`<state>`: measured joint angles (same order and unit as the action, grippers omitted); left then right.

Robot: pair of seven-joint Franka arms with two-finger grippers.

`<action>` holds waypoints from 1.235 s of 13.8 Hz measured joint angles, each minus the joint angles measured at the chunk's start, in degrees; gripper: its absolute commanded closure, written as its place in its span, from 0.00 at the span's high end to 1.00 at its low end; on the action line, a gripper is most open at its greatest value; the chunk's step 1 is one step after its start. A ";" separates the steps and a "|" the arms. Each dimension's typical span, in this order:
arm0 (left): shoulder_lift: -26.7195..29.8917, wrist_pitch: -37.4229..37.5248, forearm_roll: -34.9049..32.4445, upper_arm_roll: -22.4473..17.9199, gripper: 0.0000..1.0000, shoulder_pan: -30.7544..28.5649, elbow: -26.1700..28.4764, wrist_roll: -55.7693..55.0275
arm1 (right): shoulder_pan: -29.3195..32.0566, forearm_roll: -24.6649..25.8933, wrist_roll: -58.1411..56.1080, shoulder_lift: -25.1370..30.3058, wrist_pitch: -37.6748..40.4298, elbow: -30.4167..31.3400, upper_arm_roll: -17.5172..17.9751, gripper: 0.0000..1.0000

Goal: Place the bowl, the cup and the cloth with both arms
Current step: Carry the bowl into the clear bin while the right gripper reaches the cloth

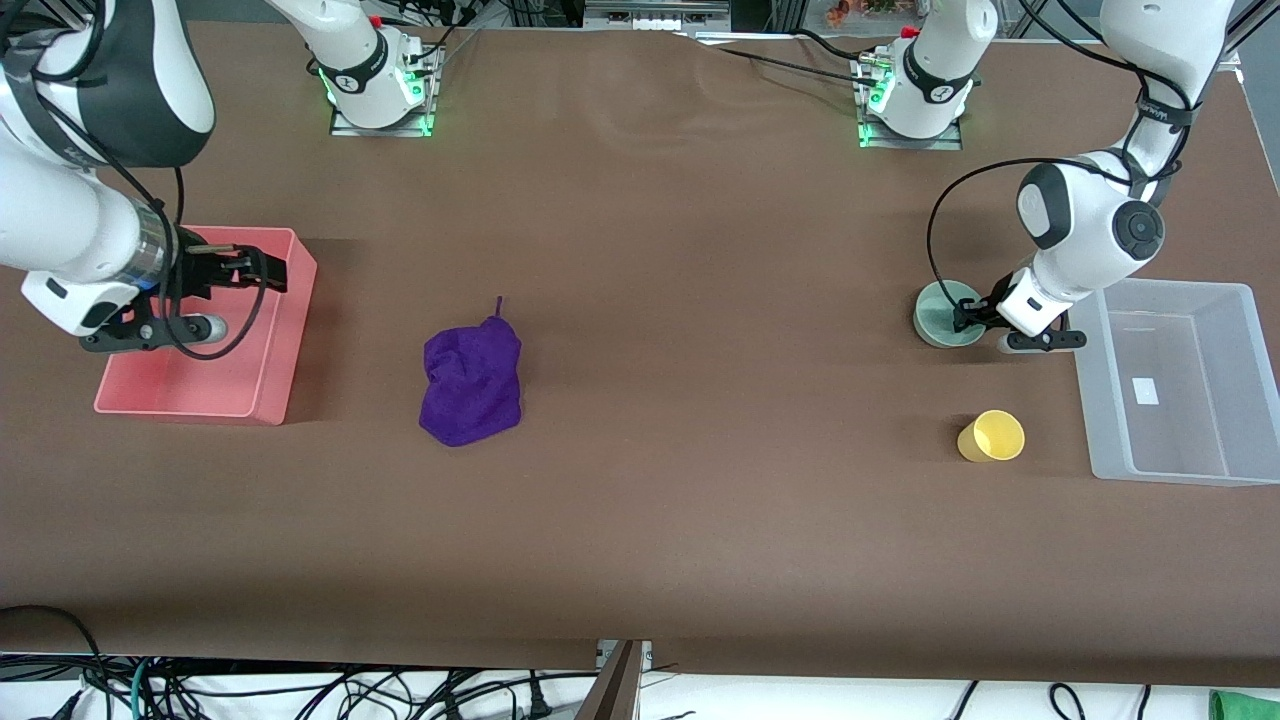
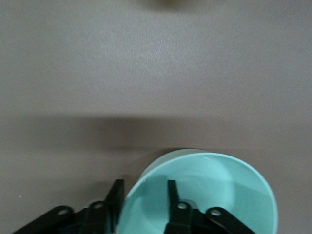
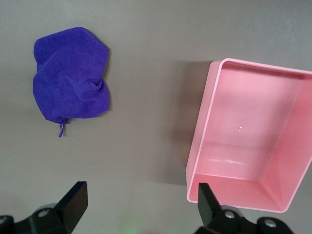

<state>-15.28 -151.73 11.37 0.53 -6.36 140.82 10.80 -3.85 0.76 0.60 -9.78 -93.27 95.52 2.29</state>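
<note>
**Left end effector straddled the bowl's rim beside the clear bin**

The left end effector (image 1: 965, 315) was down at the bowl (image 1: 941, 313), near the left arm's end of the table (image 1: 700, 500). In the left wrist view one finger (image 2: 171, 197) stood inside the bowl (image 2: 214, 195) and the other outside its wall, so the rim ran between them; whether they had fully clenched on the wall could not be told, and the bowl appeared to rest on the table. The clear bin (image 1: 1240, 300) lay just beside the end effector, toward the left arm's end, so the likely carry was short and sideways. The cup (image 1: 991, 436) stood upright, nearer the front camera than the bowl, also close to that bin.

The right end effector (image 1: 262, 270) hung released over the pink bin (image 1: 290, 340), fingers spread wide in its wrist view (image 3: 141, 204). The cloth (image 1: 471, 381) lay crumpled mid-table, beside the pink bin (image 3: 204, 126) toward the left arm's end, plainly the right arm's nearer thing.
</note>
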 measured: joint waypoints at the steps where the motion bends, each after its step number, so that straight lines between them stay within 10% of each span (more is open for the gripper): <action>1: -0.59 0.00 0.02 0.07 0.00 0.00 -0.09 0.00 | -0.70 0.00 2.18 -0.30 -0.12 0.02 0.02 1.00; 6: -0.86 6.43 0.11 0.16 0.00 -0.03 -4.71 -0.02 | -2.36 0.00 9.45 -2.34 -6.34 6.07 3.25 1.00; 13: 0.86 49.59 -3.88 -0.44 0.00 -1.53 -31.64 0.18 | -2.41 0.02 18.75 -4.22 -25.66 20.49 7.02 1.00; 17: -0.52 58.07 -11.62 -0.91 0.00 -8.28 -45.10 12.02 | -5.45 0.02 24.36 -10.39 -36.66 21.66 8.92 1.00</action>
<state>-15.79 -93.66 -0.25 -0.38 -14.64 95.72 22.82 -9.29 0.77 24.96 -20.17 -129.92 117.17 11.21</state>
